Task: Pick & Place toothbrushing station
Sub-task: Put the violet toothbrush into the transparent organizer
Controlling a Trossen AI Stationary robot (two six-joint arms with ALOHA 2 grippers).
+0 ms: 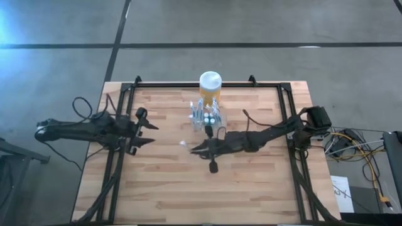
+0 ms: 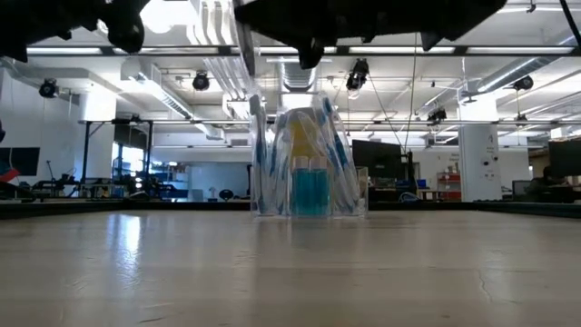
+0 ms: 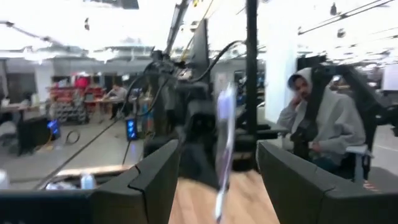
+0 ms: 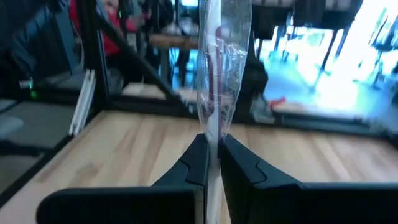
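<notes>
Ceiling strip lights (image 2: 300, 86) glare white above me, washing out the room behind. My bench (image 1: 169, 182) is evenly lit from overhead, my arms casting soft dark shadows on it. Both wrist views are blurred; bright blue-white light floods one side past my right claw (image 4: 212, 149).

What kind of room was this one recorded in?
Most likely a robotics lab or workshop: a wooden worktable in a black frame on a concrete floor, equipment benches and monitors behind, and a person seated nearby.

One camera looks straight down on the table (image 1: 251, 182); another sits level with its top; both show the holder (image 1: 206, 117).
</notes>
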